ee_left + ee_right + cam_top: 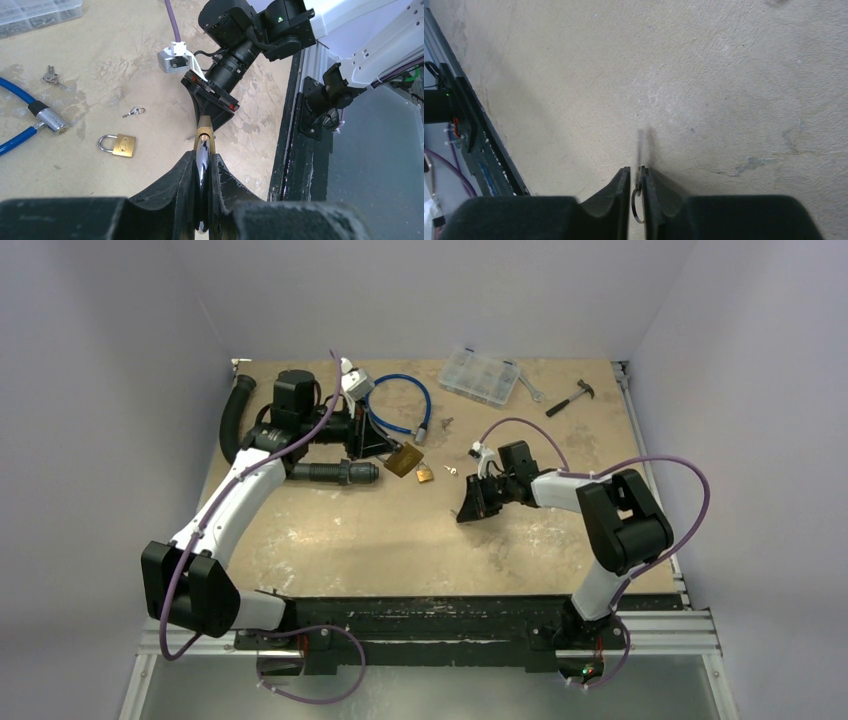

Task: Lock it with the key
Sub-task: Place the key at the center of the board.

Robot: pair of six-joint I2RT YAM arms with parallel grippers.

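**A:** The right gripper (pixel 634 171), how do we find it?

**B:** We see its jaws almost together, with only a thin gap. In this gap sits the key (pixel 640 145). Its blade sticks out past the fingertips toward the middle of the right wrist frame and is a little blurred. The key ring (pixel 632 202) hangs between the fingers at the bottom centre.

**A:** And the left gripper (pixel 204 154)?

**B:** We see it closed as well, on a brass padlock (pixel 204 136) that is turned edge-on at the lower centre of the left wrist frame. The brass end shows past the fingertips and faces the right gripper, which is far from it, down at the table top.

**A:** What do we see around them?

**B:** On the table (pixel 724 75), at the left of the left wrist frame, lies a smaller padlock (pixel 118 145). A loose small key (pixel 134 111) is just above it. A blue cable lock (pixel 47 117) lies at the left edge.
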